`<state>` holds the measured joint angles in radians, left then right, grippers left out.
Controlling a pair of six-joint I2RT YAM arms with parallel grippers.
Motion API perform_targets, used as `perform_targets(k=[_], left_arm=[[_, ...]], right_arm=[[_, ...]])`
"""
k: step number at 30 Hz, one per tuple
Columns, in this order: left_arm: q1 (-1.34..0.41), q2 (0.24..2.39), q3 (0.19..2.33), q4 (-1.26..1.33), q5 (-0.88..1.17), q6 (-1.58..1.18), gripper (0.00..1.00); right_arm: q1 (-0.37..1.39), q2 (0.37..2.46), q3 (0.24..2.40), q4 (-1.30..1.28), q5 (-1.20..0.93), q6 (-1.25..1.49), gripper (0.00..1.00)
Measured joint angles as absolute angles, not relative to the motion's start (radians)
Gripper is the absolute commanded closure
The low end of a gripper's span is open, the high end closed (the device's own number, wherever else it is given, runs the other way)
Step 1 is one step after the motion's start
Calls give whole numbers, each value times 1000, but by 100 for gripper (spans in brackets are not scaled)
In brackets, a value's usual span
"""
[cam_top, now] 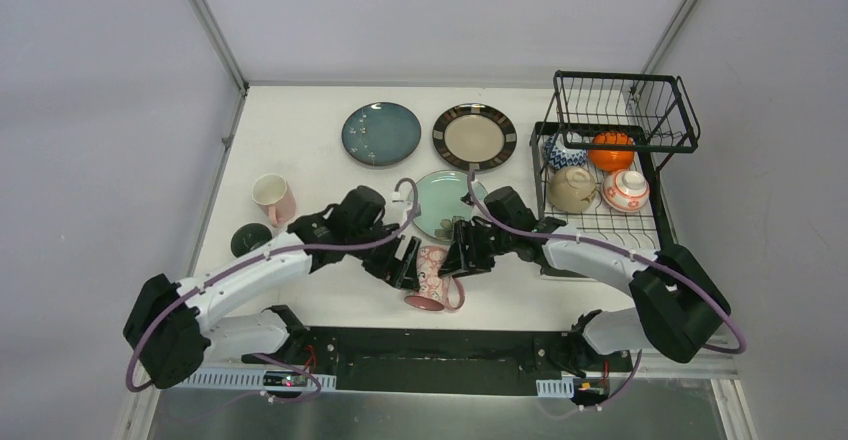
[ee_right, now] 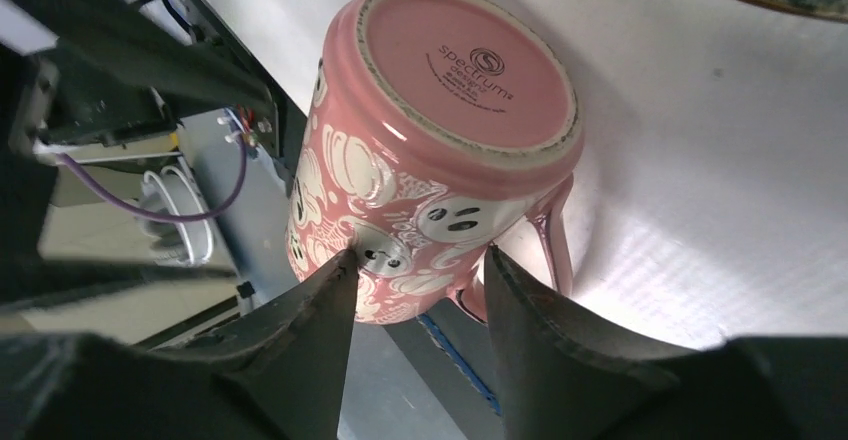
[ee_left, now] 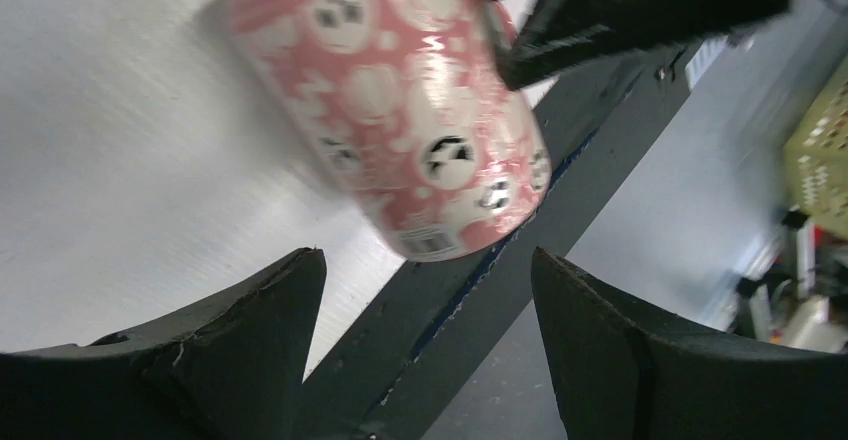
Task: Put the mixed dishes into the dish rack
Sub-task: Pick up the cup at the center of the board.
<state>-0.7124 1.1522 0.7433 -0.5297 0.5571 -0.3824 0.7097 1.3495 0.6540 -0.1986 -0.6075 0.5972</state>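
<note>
- The dish rack [cam_top: 650, 222] stands at the right of the table [cam_top: 300, 130]. Only its slotted lower tray is in use; I see nothing in the raised basket tier.
- All three plates are still to be loaded. The teal speckled plate [cam_top: 381, 133] and the dark-rimmed beige plate [cam_top: 474, 136] lie flat side by side at the back. The mint green plate [cam_top: 440, 205] lies in front of them, partly under the arms.
- Four bowls already sit in the lower tray: the blue-patterned bowl [cam_top: 563, 150], the orange bowl [cam_top: 611, 150], the beige bowl [cam_top: 572, 189] and the red-patterned bowl [cam_top: 626, 190].
- The patterned pink mug [ee_right: 440, 140] is the piece in hand. It lies on its side close to the table's near edge, between the two arms.
- The right gripper [ee_right: 418, 260] stands partway open, astride the mug's wall beside the handle. I cannot tell whether it has a grip.
- The left gripper [ee_left: 420, 260] gapes wide and holds nothing; the mug lies just beyond its fingertips.
- The plain pink cup [cam_top: 273, 198] stands upright at the left, not yet loaded.
- A small dark round piece [cam_top: 250, 238] sits near that cup. I cannot make out what it is.
- By my count the task is under half done.
</note>
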Motion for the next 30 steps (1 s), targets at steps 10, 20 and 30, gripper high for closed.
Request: perform_targets(k=[10,20,30], left_arm=[[-863,953,579,-377,325,-313,21],[-878,993,579,-375,253,-356,14],[-878,963,744,-569,231,-768,1]], right_arm=[[773,1392,640,-57,-530,808,51],[713,1227,640,-147,-451,770,45],[679,1149,640,-225,-396,731,44]])
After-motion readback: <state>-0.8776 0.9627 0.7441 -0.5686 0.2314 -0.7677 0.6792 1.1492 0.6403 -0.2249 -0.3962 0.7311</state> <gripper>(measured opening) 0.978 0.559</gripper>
